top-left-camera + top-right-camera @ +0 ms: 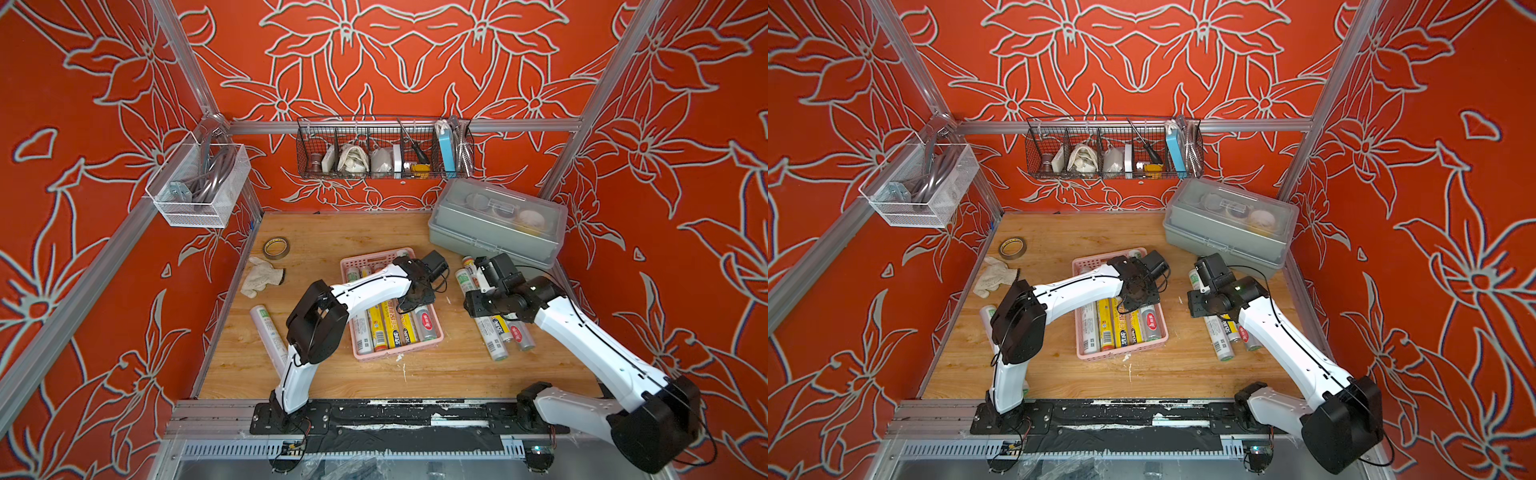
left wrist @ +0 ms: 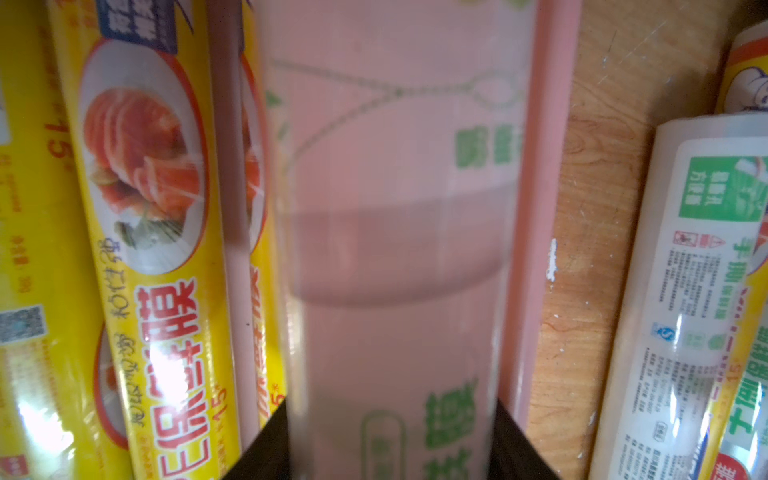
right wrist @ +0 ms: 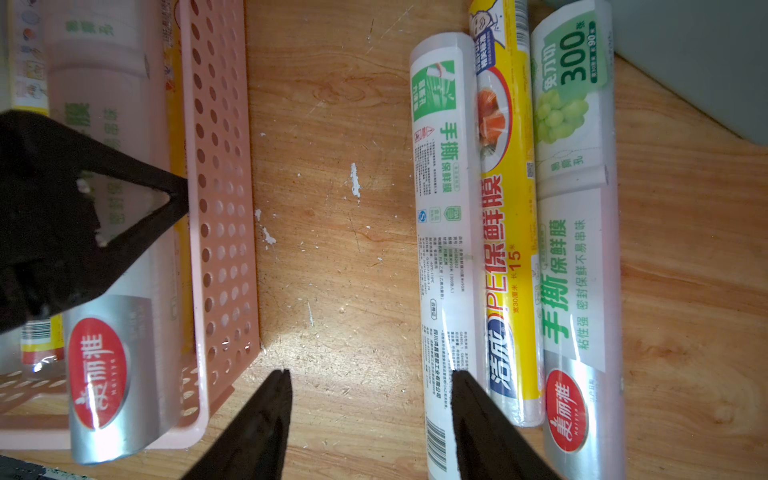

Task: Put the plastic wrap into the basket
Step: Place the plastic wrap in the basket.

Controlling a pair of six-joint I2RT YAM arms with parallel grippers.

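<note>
The pink basket sits mid-table holding several plastic wrap rolls, among them yellow ones. My left gripper is down in the basket's right side. Its jaws are shut on a white-green roll that lies along the basket wall. The roll's silver, red-labelled end overhangs the rim. My right gripper is open above bare wood between the basket and three rolls on the table: white, yellow and grape-printed. Another roll lies at the table's left.
A brown tape ring and a white cloth glove lie at the back left. A grey lidded box stands at the back right, just behind the right arm. A black wire basket and a white mesh basket hang on the frame.
</note>
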